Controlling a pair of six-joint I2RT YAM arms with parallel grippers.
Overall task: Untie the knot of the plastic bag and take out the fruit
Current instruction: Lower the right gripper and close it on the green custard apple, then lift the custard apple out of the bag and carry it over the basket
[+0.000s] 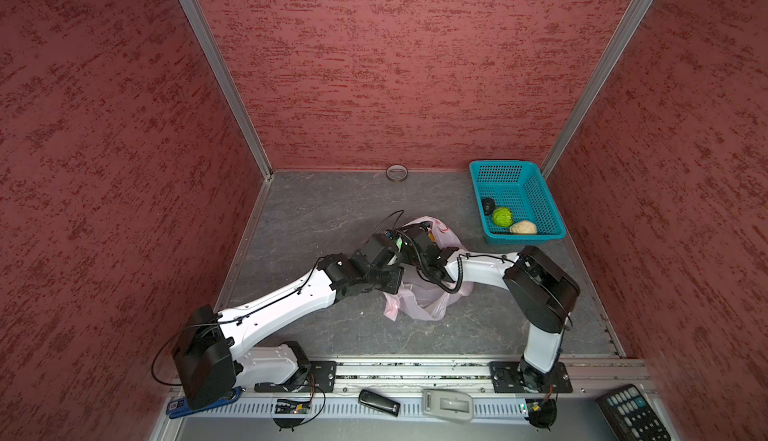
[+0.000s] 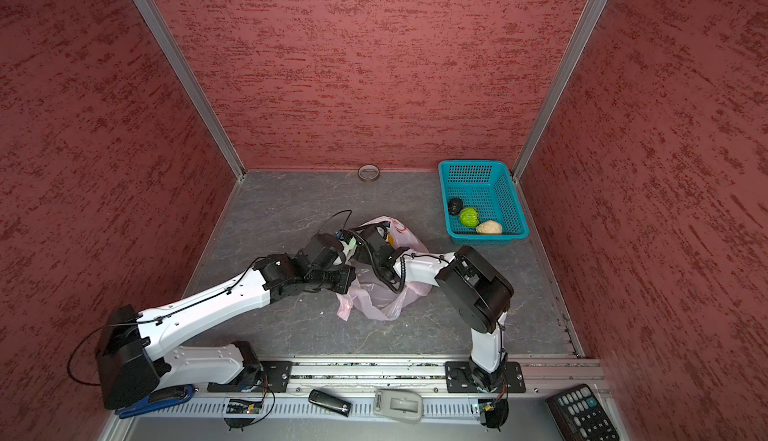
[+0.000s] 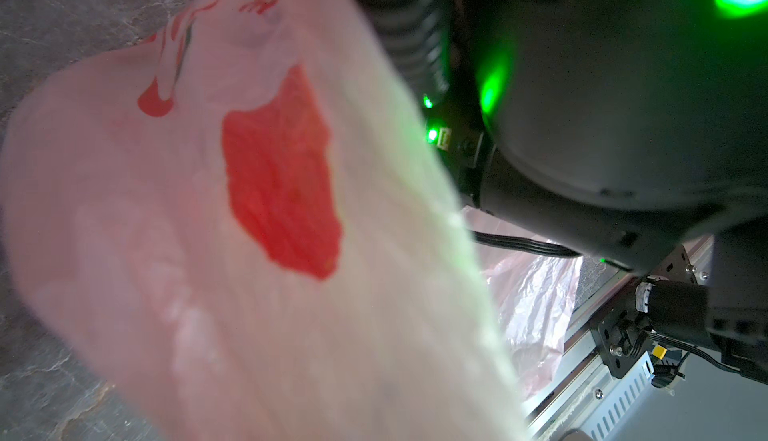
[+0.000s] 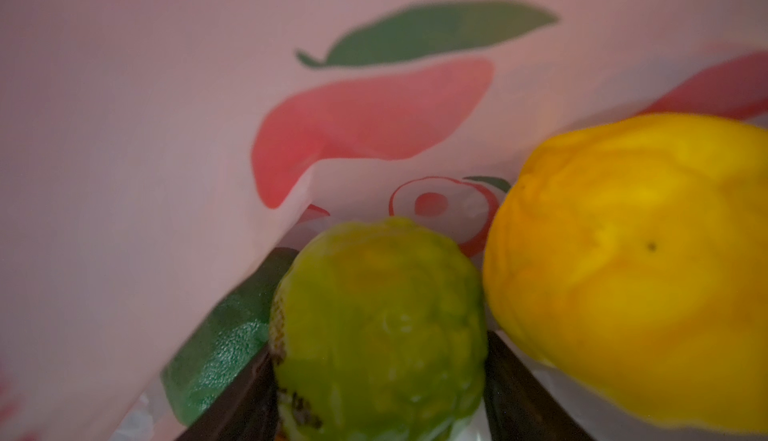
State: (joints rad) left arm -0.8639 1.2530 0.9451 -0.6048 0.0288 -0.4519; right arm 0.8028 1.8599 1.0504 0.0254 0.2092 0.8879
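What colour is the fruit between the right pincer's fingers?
Green; the fruit shows best in the right wrist view.

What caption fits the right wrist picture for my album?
Inside the pink plastic bag, a bumpy green fruit sits between the fingers, beside a yellow fruit.

Both top views look down on the same table (image 1: pixel 324 210); wrist views press close, seemingly at the plastic bag (image 3: pixel 124 210).
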